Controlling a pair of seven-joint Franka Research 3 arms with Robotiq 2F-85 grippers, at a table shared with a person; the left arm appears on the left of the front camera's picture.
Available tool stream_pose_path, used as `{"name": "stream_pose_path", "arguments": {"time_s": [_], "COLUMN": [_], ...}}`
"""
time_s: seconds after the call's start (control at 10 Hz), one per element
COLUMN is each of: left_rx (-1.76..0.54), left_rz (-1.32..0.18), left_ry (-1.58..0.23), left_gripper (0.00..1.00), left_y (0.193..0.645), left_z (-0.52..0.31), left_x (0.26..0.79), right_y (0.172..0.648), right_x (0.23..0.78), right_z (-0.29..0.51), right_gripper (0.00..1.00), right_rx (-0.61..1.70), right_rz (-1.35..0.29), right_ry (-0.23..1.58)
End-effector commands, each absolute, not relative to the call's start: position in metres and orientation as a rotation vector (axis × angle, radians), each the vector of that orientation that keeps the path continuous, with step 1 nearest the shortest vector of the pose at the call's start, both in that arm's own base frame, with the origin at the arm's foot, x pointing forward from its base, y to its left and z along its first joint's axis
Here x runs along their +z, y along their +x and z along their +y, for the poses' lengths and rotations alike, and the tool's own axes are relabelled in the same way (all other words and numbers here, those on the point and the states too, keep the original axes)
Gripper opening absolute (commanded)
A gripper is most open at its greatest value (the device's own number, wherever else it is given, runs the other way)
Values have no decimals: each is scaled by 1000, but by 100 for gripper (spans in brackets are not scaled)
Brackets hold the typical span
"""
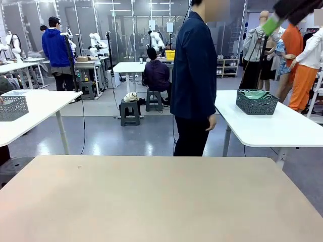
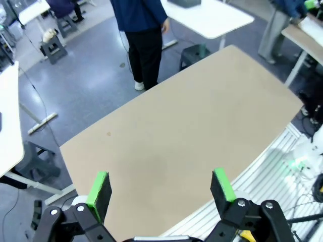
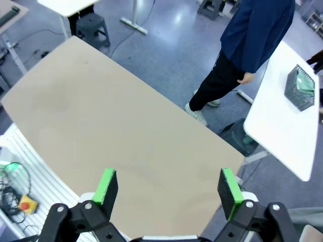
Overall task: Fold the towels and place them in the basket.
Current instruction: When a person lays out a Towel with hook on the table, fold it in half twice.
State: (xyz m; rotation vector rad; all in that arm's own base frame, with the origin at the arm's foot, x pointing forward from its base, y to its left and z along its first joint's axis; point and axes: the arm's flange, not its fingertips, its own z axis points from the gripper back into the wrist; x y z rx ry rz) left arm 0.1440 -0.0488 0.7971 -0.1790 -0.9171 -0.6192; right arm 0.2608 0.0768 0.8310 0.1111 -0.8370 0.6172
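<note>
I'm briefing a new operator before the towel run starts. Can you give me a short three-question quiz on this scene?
1. True or false: the right gripper is shut.
2. The dark grey basket stands on: A the floor; B the white table; C a stool.
3. What colour is the cloth lying in the basket?

Key: 1 false, its jaws stand open with nothing between them. 2 B. 3 green.
</note>
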Motion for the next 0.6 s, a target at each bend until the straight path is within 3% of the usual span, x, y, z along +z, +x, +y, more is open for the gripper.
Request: {"name": "stream_pose_path", "arguments": {"time_s": [0.0, 0.2, 0.5], "left_rx": [-620, -603, -612], "left_rz": [-882, -901, -952], "left_ry": [-172, -155, -180], "left_gripper": [100, 100, 100], "left_y": [120, 96, 92], "left_z": [-64, -71, -63], "left_x": [820, 833, 837], "right_y": [235, 191, 139], "right_x": [868, 896, 907], "right_z": [83, 72, 10], "right_gripper": [100, 100, 100], "right_rx": [576, 536, 535], "right_rz": [-818, -789, -831], "right_ry": [84, -19, 26]}}
